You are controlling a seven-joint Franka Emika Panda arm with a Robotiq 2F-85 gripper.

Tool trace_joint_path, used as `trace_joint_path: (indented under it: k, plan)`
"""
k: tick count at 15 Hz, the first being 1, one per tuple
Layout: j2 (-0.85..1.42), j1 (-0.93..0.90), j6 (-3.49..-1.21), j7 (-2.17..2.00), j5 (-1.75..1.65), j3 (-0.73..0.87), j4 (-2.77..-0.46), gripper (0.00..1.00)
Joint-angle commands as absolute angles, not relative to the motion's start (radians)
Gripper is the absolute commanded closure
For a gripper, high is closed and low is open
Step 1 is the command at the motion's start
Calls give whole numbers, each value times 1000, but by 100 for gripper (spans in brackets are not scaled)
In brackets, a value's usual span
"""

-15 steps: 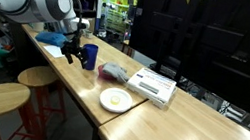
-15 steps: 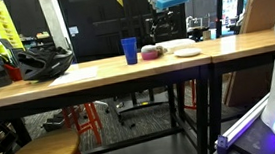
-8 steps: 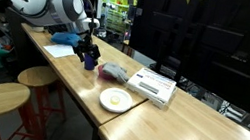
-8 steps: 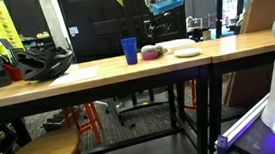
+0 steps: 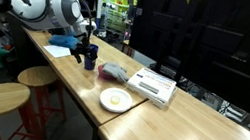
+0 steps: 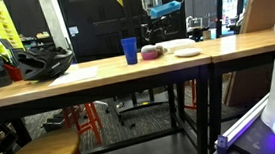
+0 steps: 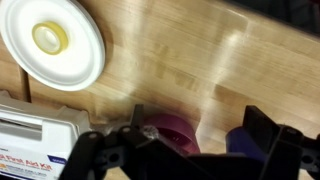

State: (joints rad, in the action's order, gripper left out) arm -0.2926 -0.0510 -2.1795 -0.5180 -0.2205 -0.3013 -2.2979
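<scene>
Jaws spread wide and empty, the gripper (image 7: pixel 197 128) hung over a purple object (image 7: pixel 170 132) lying on the wooden counter (image 7: pixel 180 60), between a blue cup (image 7: pixel 240 140) and a white box (image 7: pixel 30 135). We judged this the approach stage: a grasp would call for a straight descent, with the jaws clear of the cup. Beyond lay a white plate (image 7: pixel 82 62) with a yellow piece (image 7: pixel 48 37) at its centre. Red lettering on the box seemed to read "First Aid"; we could not read the rest.

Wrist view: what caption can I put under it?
Open gripper above a purple thing, near a white plate and a white box on a wooden table.
</scene>
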Motion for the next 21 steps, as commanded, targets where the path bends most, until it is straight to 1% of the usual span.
trace_joint_path:
  k: [1, 9, 21]
  plan:
    - [-300, -67, -2255, -537, -271, -302, -2317, 0]
    - [-285, -49, -2307, -524, -318, -289, -2304, 0]
    - [-171, -30, -2404, -461, -400, -232, -2223, 0]
